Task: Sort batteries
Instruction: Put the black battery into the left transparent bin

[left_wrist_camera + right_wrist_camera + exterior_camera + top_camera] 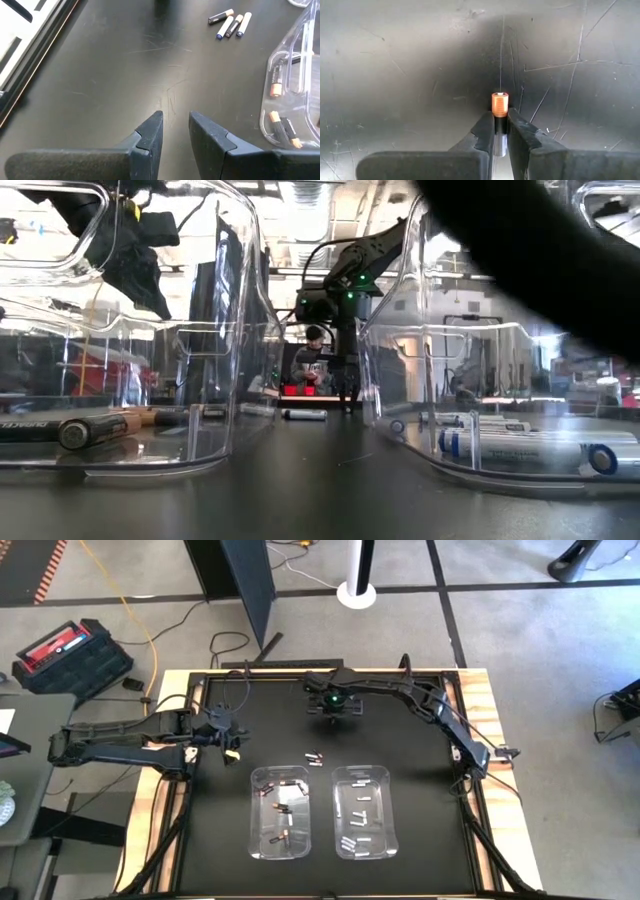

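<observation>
The right gripper [501, 131] stands low over the far middle of the black table [400, 730], its fingers drawn in on a single copper-topped battery [500, 107]. In the right wrist view the cell sits between the two finger pads with its long axis running straight ahead along the fingers, copper end protruding beyond the tips; contact on both sides appears made, so the grip is judged as clamped on the cell. From the high view this gripper [335, 705] lies on the far side of the two clear bins, well apart from them. The left bin [281, 812] holds dark, copper-marked cells; the right bin [361, 812] holds white ones. The held cell's copper marking suggests the left bin as its place, which lies toward the near edge and slightly to the robot's left of the gripper. A small group of loose batteries [314, 757] rests on the table between the right gripper and the bins, just beyond the left bin's far rim; the left wrist view shows four of them [230, 22] lying roughly parallel. The left gripper [175, 131] hovers near the table's left side, fingers slightly apart and empty, and is nearer the left bin than the right arm is.
</observation>
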Tool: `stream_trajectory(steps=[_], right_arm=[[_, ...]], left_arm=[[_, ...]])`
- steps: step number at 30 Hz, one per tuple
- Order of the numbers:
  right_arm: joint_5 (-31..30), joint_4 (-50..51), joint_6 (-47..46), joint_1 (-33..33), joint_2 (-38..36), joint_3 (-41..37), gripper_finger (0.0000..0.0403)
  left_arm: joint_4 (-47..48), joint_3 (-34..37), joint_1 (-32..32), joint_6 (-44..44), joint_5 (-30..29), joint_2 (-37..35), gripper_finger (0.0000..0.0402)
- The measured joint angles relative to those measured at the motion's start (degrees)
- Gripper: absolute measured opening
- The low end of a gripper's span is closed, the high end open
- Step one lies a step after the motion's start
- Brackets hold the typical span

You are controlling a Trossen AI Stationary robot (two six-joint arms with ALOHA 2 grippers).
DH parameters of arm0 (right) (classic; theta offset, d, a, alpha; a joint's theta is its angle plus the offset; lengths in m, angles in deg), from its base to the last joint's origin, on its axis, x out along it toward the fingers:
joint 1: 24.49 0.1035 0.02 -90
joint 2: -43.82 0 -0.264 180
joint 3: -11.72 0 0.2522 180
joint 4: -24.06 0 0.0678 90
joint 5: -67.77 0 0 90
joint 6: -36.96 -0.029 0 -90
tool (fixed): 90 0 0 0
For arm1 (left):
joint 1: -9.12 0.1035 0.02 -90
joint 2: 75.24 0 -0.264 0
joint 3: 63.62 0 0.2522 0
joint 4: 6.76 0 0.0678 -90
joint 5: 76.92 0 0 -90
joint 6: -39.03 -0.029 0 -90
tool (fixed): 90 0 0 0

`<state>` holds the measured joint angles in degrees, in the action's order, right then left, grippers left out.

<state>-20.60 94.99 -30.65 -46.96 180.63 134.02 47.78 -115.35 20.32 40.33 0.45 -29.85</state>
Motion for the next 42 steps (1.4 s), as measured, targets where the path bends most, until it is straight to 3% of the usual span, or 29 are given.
stream_trajectory(steps=[18,34,42], right_arm=[[1.65,1.78,3.78,0.40,-4.61,2.42,0.0055],[-3.49,4.45,8.70,3.90,-9.63,2.58,0.0055],[-7.56,2.12,21.24,6.68,-16.96,2.62,0.0055]], left_arm=[[-0.02,0.00,0.00,-0.20,-0.02,0.00,0.0091],[-0.04,-0.01,-0.02,-0.20,-0.02,0.00,0.0091],[-0.04,0.01,-0.01,-0.22,-0.02,-0.02,0.0091]])
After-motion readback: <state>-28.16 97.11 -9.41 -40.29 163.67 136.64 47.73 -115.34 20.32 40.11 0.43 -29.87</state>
